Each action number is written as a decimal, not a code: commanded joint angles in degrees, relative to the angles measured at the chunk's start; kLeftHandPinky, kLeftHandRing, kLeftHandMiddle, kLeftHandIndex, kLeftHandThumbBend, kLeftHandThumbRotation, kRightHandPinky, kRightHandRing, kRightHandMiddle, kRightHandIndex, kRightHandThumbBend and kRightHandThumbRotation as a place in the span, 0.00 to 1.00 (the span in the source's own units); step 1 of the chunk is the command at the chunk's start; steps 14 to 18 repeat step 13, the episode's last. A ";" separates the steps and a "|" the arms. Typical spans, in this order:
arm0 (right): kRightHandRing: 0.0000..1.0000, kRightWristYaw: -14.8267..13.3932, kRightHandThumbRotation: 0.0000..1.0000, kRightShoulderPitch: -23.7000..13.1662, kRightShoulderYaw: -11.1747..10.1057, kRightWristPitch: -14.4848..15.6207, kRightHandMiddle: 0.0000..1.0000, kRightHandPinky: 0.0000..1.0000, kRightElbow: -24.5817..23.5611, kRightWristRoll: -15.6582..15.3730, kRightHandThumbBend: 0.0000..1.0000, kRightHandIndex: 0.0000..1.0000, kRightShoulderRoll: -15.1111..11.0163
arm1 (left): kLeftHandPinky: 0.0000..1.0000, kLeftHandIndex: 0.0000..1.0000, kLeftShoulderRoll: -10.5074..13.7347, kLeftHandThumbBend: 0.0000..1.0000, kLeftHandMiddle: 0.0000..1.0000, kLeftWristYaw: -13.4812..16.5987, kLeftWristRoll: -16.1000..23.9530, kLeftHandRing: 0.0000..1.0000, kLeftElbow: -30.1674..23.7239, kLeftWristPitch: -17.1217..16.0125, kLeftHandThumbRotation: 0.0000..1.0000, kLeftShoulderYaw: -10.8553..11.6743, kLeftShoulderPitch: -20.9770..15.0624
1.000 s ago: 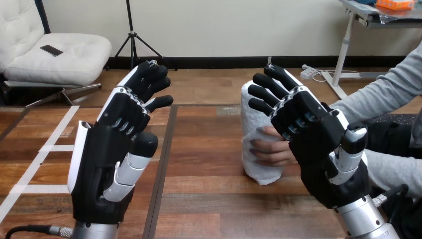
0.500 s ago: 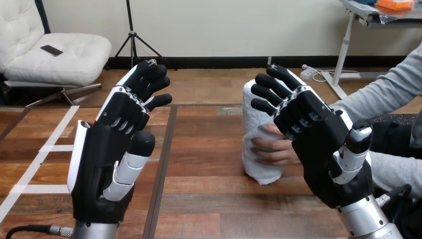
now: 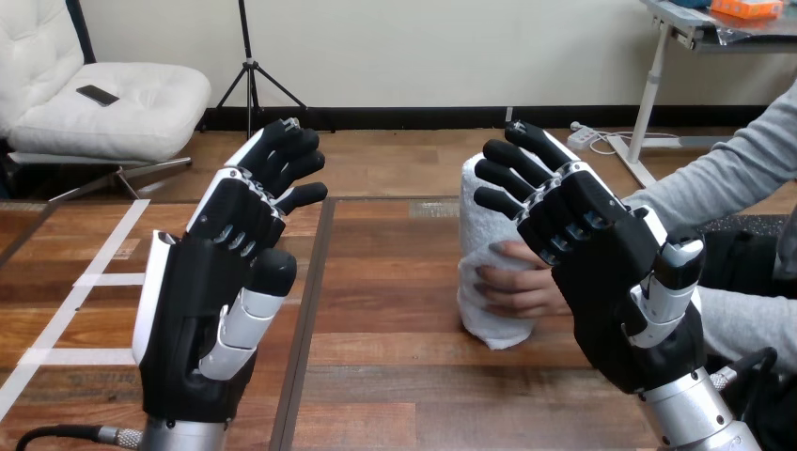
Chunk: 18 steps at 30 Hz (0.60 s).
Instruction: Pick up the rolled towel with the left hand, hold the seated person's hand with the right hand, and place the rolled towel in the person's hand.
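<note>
Standing upright on the wooden table (image 3: 395,376) in the head view, the rolled towel (image 3: 493,324) is the thing to measure everything else from. The person's hand (image 3: 522,287) comes in from the towel's right and wraps round its middle, fingers across the near face. The robot's right hand (image 3: 601,272) is raised just right of the towel and nearer the camera, overlapping its upper edge and the person's hand in the view. Its fingers are spread and nearly straight and it has hold of nothing. Whether it touches the person's hand I cannot tell, but no finger or thumb curls round it. The robot's left hand (image 3: 202,291) is raised well to the left of the towel, apart from it, fingers only loosely bent and its palm empty. As I judge it, the towel is already in the person's grasp, so the placing looks done. What the frame does not show is the right hand holding the person's hand, so that part is either over or not yet made. Counted: one rolled towel, one person's hand on it, two robot hands, two tables.
</note>
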 commanded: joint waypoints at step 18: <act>0.88 0.22 1.00 -2.63 -0.93 0.05 0.88 0.86 -2.67 0.27 1.00 0.88 0.14 | 0.76 0.83 0.01 0.77 0.84 -0.18 -0.14 0.83 0.80 -1.63 0.74 0.13 -3.42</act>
